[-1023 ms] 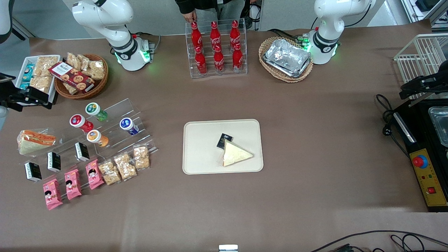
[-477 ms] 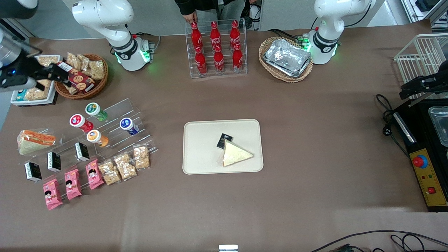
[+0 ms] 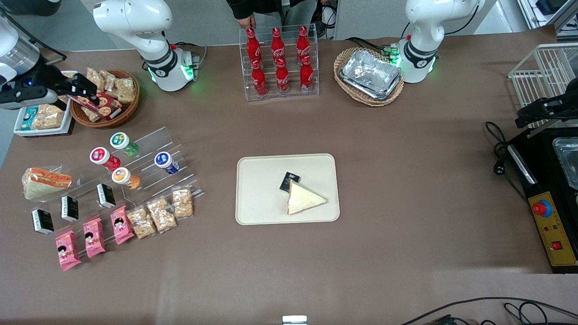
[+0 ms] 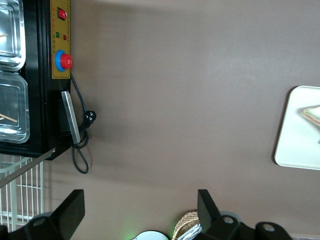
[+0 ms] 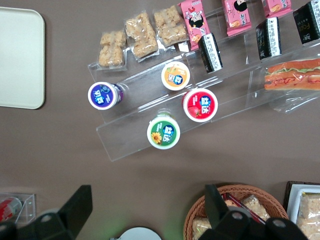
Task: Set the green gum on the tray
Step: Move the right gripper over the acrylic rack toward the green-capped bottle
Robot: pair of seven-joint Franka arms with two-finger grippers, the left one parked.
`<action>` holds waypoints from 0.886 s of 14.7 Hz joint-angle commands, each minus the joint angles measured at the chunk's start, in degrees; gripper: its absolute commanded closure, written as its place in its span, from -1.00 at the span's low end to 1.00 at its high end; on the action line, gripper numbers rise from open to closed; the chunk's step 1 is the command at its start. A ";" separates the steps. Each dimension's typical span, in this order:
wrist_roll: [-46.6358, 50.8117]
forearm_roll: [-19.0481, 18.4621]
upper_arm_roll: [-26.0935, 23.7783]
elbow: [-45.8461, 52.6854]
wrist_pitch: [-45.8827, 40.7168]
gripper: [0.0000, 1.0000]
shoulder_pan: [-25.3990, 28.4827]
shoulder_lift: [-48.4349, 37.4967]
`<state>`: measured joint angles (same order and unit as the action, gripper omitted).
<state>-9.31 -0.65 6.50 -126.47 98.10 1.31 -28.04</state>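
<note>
The green gum (image 3: 122,142) is a small bottle with a white, green-ringed cap; it stands on the highest step of a clear acrylic stand (image 3: 153,140) toward the working arm's end of the table. In the right wrist view the green gum (image 5: 163,133) sits beside a red-capped bottle (image 5: 200,105). My gripper (image 3: 85,87) hovers over the rim of a wicker snack basket (image 3: 128,106), farther from the front camera than the gum. The gripper (image 5: 147,196) is open, with bare table and the basket's edge between its fingers. The beige tray (image 3: 257,194) lies mid-table, and its corner shows as the tray (image 5: 20,60).
Red-capped (image 3: 100,156), orange-capped (image 3: 121,175) and blue-capped (image 3: 163,160) bottles share the stand with snack packets. A sandwich (image 3: 305,198) and a black packet (image 3: 289,181) lie on the tray. A white snack tray (image 3: 18,130) stands beside the basket. A cola rack (image 3: 280,63) stands farther back.
My gripper has moved away from the front camera and inward from the table's edge, from beside the white snack tray to over the wicker basket's rim. Nothing else moved.
</note>
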 commanded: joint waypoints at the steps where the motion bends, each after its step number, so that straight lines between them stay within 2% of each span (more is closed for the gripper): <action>1: 0.17 0.12 0.09 -5.61 6.21 -1.00 0.36 0.26; 6: 1.39 0.21 0.18 -11.43 14.22 -1.00 -0.26 3.60; 13: 7.73 0.91 0.27 -12.22 18.35 -1.00 -0.17 9.84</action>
<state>-4.08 -0.65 6.62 -138.36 114.28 1.21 -20.31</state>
